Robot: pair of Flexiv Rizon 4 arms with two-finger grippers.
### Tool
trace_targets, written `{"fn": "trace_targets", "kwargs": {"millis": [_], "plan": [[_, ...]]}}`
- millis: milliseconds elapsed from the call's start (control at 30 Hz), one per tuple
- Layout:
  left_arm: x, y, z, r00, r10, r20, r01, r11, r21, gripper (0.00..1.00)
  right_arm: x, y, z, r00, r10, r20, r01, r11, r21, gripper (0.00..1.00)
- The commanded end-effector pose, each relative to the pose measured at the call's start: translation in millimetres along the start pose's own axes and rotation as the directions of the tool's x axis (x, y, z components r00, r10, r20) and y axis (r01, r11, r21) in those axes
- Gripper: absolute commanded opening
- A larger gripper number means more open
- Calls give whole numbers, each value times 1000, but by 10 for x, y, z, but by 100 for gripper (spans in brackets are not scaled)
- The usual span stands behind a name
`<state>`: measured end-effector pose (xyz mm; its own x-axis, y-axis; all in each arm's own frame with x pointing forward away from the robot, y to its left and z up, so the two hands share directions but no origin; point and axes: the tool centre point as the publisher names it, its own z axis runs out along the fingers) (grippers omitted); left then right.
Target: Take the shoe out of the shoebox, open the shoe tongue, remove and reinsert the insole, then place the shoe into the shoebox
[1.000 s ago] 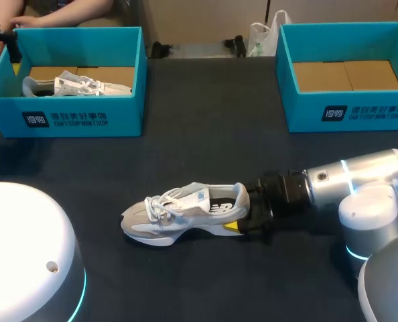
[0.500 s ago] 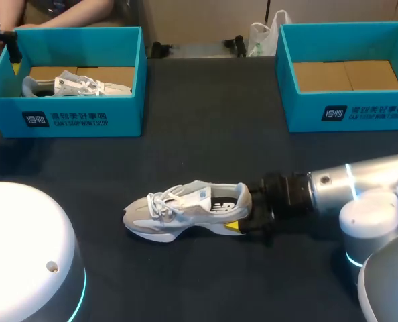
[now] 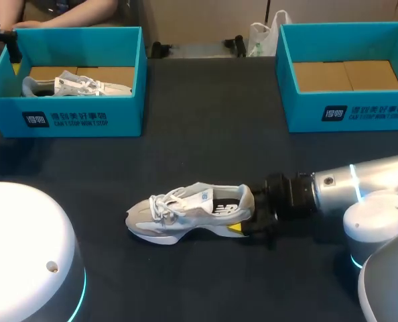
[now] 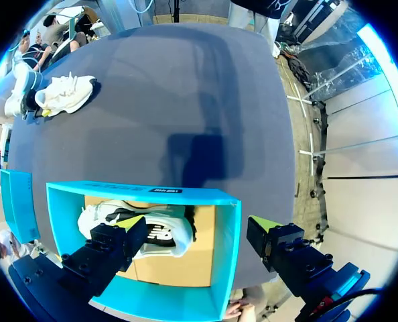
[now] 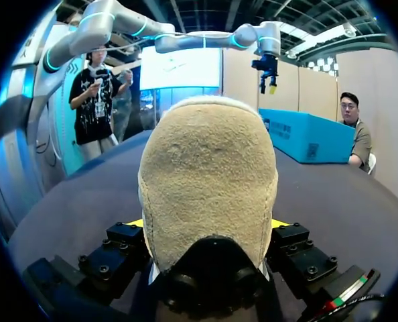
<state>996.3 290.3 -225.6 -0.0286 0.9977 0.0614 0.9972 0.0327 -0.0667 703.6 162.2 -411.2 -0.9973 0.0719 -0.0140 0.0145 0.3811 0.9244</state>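
A grey-and-white shoe (image 3: 185,211) stands upright on the dark table, toe toward my left. My right gripper (image 3: 244,225) is shut on the shoe's heel (image 5: 209,194), with a yellow-tipped finger pressed against each side of it. My left gripper (image 4: 195,235) hangs open, high above the left teal shoebox (image 4: 152,194), and holds nothing. A second shoe (image 4: 139,231) lies in that left shoebox (image 3: 65,117). From the right wrist view, the left gripper (image 5: 266,67) shows well above the box (image 5: 306,137).
An empty teal shoebox (image 3: 346,111) stands at the back right. My left arm's white housing (image 3: 25,255) fills the near left corner. A person's forearms (image 3: 65,12) rest at the far edge behind the left box.
My right gripper has drawn back a little to the right, dragging the shoe with it. The left arm shows no movement.
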Motion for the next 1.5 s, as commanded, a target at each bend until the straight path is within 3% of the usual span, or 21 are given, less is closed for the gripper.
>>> {"fn": "trace_targets", "kwargs": {"millis": [33, 167, 267, 433, 567, 633, 1033, 1100, 1167, 1200, 1267, 1300, 1333, 1367, 1400, 1500], "plan": [[4, -8, -4, 1000, 1, -1, -1, 1000, -1, 100, -16, 20, -10, 1000, 2, -6, -2, 1000, 7, 0], [4, -8, -4, 1000, 1, -1, -1, 1000, -1, 100, -16, 20, -10, 1000, 2, -6, -2, 1000, 7, 0], [-82, -224, -68, 998, 1, 64, -1, 1000, -4, 100, -16, 20, -10, 1000, 2, -6, -2, 1000, 7, 0], [-340, -619, -124, 992, -98, 83, 99, 995, -5, 100, -16, 20, -10, 1000, 2, -6, -2, 1000, 7, 0], [-650, -899, -200, 937, -343, 64, 342, 939, 27, 100, -16, 20, -10, 1000, 2, -6, -2, 1000, 7, 0], [-829, -997, -228, 821, -567, 63, 564, 824, 57, 100, -16, 20, -10, 1000, 2, -6, -2, 1000, 7, 0], [-829, -997, -228, 821, -567, 63, 564, 824, 57, 100, -16, 20, -10, 1000, 2, -6, -2, 1000, 7, 0], [-979, -1152, -155, 740, -670, 57, 668, 742, 49, 100, -16, 20, -10, 1000, 2, -6, -2, 1000, 7, 0], [-1220, -1314, -56, 589, -807, 32, 808, 589, -9, 100, -16, 20, -10, 1000, 2, -6, -2, 1000, 7, 0], [-1326, -1387, -14, 548, -837, -7, 836, 548, -18, 100, -16, 20, -10, 1000, 2, -6, -2, 1000, 7, 0], [-1529, -1531, 61, 405, -913, -46, 914, 406, -21, 100, -16, 20, -10, 1000, 2, -6, -2, 1000, 7, 0], [-1602, -1593, 79, 335, -939, -79, 942, 335, 14, 100, -16, 20, -10, 1000, 2, -6, -2, 1000, 7, 0], [-1685, -1639, 101, 193, -974, -115, 981, 195, -7, 100, -16, 20, -10, 1000, 2, -6, -2, 1000, 7, 0], [-1741, -1670, 111, 68, -979, -190, 998, 64, 28, 100, -16, 20, -10, 1000, 2, -6, -2, 1000, 7, 0], [-1805, -1708, 132, 10, -958, -288, 1000, 7, 10, 100, -16, 20, -10, 1000, 2, -6, -2, 1000, 7, 0], [-1871, -1748, 121, 39, -942, -332, 999, 28, 36, 100, -16, 20, -10, 1000, 2, -6, -2, 1000, 7, 0]]}}
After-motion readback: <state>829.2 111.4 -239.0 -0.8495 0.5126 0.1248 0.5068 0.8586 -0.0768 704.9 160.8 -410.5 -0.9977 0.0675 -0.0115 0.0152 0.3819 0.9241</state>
